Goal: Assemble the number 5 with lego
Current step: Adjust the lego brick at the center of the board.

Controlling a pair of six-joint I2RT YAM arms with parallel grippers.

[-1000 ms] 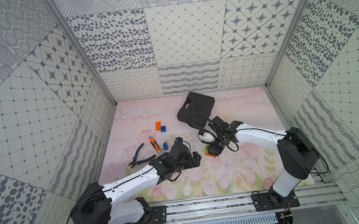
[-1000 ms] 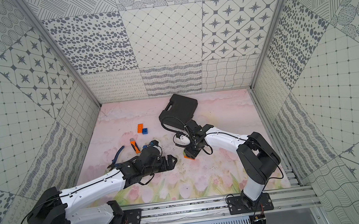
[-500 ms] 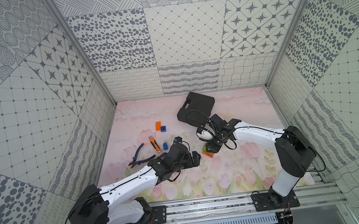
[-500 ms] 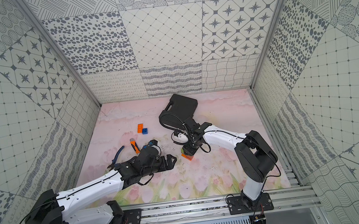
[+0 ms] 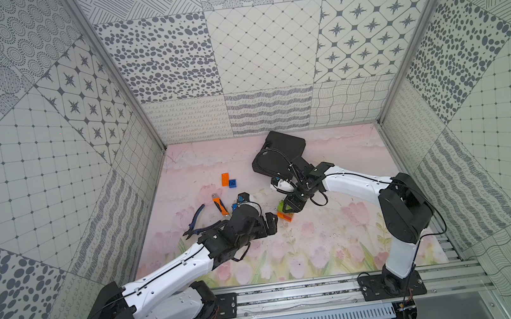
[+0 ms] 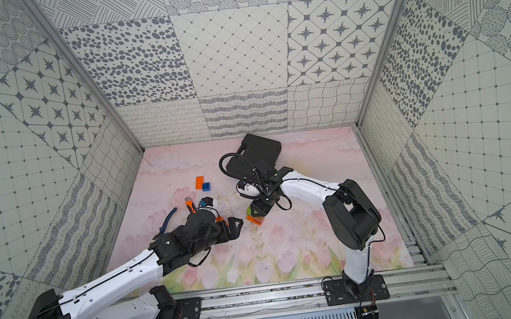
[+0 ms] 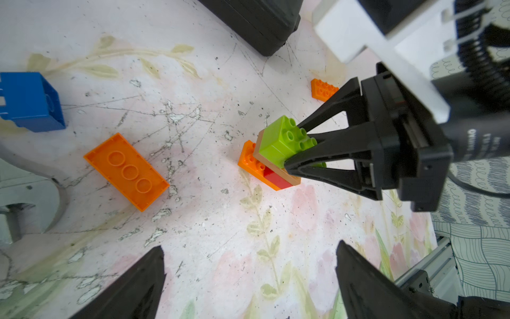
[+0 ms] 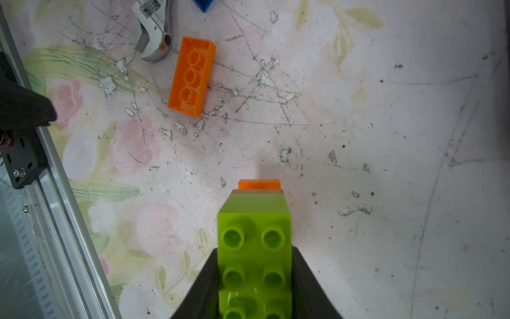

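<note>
The right gripper (image 7: 299, 150) is clamped on a lime green brick (image 7: 277, 145). In the right wrist view its two black fingers (image 8: 205, 281) press flat against the brick's long sides. The green brick sits studs up on top of a small stack (image 5: 285, 214) near the middle of the floral mat (image 5: 324, 241). A brown brick (image 7: 293, 180) lies directly beneath it, a red brick (image 7: 276, 179) is under that, and at the bottom is an orange base brick (image 7: 249, 158) whose studs stick out at one end. The left gripper (image 7: 248, 276) hangs near the stack with its jaws wide apart and nothing between them, pointing toward the stack but clear of it. An upturned orange brick (image 7: 125, 171) lies loose on the mat, hollow side up, close to the silver head of an adjustable wrench (image 8: 150, 36). A blue brick (image 7: 30, 102) lies on its side a little beyond it. In both top views, a studded orange brick (image 5: 225, 179) and a blue square brick (image 5: 232, 183) lie just beside each other. They are farther back, on the left arm's side of the black case (image 5: 283, 150). Blue-handled pliers (image 5: 196, 219) lie near the left arm.
</note>
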